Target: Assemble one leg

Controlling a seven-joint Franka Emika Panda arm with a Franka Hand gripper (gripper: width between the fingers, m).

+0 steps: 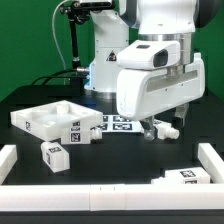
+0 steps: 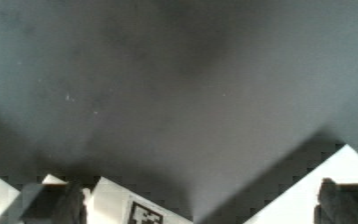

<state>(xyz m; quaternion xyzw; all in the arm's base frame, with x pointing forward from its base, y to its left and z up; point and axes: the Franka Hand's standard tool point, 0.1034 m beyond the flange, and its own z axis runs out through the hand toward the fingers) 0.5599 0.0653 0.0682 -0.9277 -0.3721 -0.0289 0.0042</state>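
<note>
Hardly begun: small chunky white plastic tagged leg (image 1: pixel 55 155) loose on black tabletop (image 1: pixel 110 165), apart from large white square rimmed panel (image 1: pixel 45 115). Tool (image 1: pixel 160 130) low over the marker board (image 1: pixel 125 124), apparently empty; wide open.

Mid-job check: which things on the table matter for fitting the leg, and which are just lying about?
For the job: panel; leg beside it; front leg; leg at exterior view's right; gripper.
Lying about: marker board; edge rail.

White, rounded arm (image 1: pixel 150 70) — grey joints, black cable (image 1: pixel 76 45).
</note>
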